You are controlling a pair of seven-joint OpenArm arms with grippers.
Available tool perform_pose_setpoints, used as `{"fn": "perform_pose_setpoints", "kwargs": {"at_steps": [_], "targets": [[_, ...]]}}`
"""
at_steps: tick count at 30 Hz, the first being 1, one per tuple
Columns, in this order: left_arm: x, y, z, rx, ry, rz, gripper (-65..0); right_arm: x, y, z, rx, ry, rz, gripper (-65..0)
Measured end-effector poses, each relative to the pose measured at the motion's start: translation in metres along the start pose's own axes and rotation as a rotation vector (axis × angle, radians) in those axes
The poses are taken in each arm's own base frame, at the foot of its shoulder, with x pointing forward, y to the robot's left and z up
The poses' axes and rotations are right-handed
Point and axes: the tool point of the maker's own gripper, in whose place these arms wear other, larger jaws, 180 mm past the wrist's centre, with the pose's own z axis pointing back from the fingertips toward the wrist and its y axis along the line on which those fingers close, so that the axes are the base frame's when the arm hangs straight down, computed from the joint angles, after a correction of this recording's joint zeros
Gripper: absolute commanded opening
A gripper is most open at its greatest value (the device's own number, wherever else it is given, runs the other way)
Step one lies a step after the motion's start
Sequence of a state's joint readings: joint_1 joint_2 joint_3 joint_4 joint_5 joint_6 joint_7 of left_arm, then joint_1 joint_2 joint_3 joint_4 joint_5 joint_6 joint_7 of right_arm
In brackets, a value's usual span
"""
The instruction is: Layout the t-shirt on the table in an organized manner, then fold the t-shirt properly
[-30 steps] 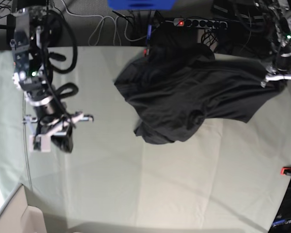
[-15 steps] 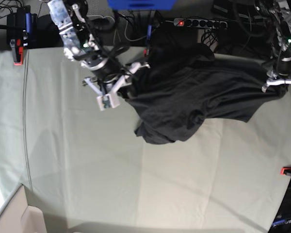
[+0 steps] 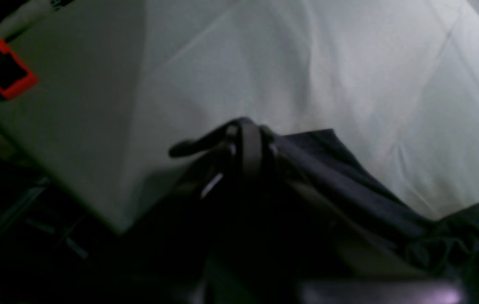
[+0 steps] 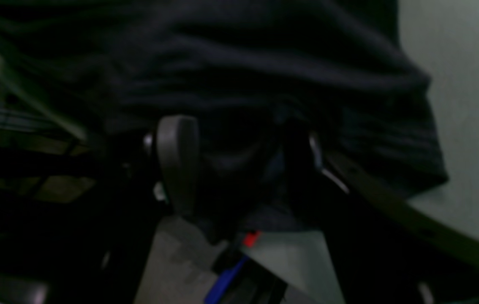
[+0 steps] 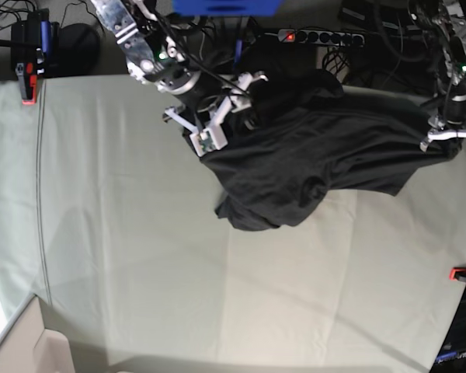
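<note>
The dark t-shirt [image 5: 318, 155] lies bunched on the far right part of the table [image 5: 140, 256], its far edge hanging over the table's back. My right gripper [image 5: 231, 105] is at the shirt's far left edge. In the right wrist view this gripper [image 4: 239, 169] is open, one grey finger [image 4: 176, 160] showing, with folds of the t-shirt [image 4: 265, 63] between and ahead of the jaws. My left gripper [image 5: 439, 134] is at the shirt's right end. In the left wrist view it [image 3: 248, 143] is shut on a pulled-out strip of the t-shirt [image 3: 349, 185].
A power strip [image 5: 318, 36] and cables lie behind the table's back edge, beside a blue object [image 5: 225, 6]. Red clamps sit at the left edge [image 5: 27, 81] and right edge [image 5: 462, 273]. A cardboard box corner [image 5: 31, 350] shows at the bottom left.
The right arm has swept from the table's left side to the shirt's far left edge, and its jaws have opened. The left arm and the shirt's right end stayed put.
</note>
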State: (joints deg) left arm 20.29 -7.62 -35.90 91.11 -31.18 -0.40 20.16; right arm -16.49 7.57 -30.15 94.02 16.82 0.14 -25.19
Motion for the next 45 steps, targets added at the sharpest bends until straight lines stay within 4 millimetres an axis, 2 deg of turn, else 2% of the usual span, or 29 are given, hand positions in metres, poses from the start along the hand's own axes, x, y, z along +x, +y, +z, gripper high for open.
{"fn": "perform_pose_setpoints", "kwargs": {"at_steps": [2, 4, 13, 22, 25, 28, 30, 31, 35, 38, 42, 45], "targets": [[0.002, -0.001, -0.001, -0.002, -0.004, 0.002, -64.8, -0.009, -0.003, -0.002, -0.007, 0.026, -0.004, -31.9], [0.002, -0.002, -0.001, -0.003, -0.005, 0.003, -64.8, -0.011, -0.004, -0.004, -0.008, 0.034, -0.002, -31.9], [0.001, -0.001, -0.001, -0.002, -0.004, 0.002, -64.8, 0.019, 0.021, -0.015, 0.05, -0.028, 0.026, -31.9], [0.002, -0.002, -0.001, -0.003, -0.006, 0.001, -64.8, 0.036, 0.012, -0.026, 0.04, -0.051, 0.05, -33.2], [0.003, -0.001, -0.001, -0.002, -0.007, 0.002, -64.8, 0.029, 0.005, -0.033, 0.023, -0.021, 0.055, -40.0], [0.003, -0.001, -0.001, -0.002, -0.007, 0.002, -64.8, 0.023, 0.007, -0.037, 0.025, -0.003, 0.041, -53.5], [0.003, -0.001, -0.001, -0.003, -0.007, 0.002, -64.8, 0.024, 0.008, -0.038, 0.027, -0.004, 0.04, -64.9], [0.003, -0.002, -0.001, -0.003, -0.008, 0.002, -64.8, 0.025, 0.008, -0.037, 0.026, -0.008, 0.039, -65.0], [0.007, -0.005, 0.001, -0.011, -0.015, -0.001, -64.8, 0.046, 0.01, -0.025, 0.035, -0.063, 0.062, -65.0], [0.025, -0.016, 0.005, -0.037, -0.064, -0.012, -64.8, 0.067, 0.006, -0.007, 0.033, -0.131, 0.091, -65.0], [0.051, -0.033, 0.013, -0.079, -0.132, -0.027, -64.8, 0.097, -0.018, 0.022, -0.026, -0.225, 0.087, -65.0], [0.077, -0.054, 0.015, -0.122, -0.201, -0.02, -64.8, 0.135, -0.042, 0.048, -0.097, -0.344, 0.067, -65.0]]}}
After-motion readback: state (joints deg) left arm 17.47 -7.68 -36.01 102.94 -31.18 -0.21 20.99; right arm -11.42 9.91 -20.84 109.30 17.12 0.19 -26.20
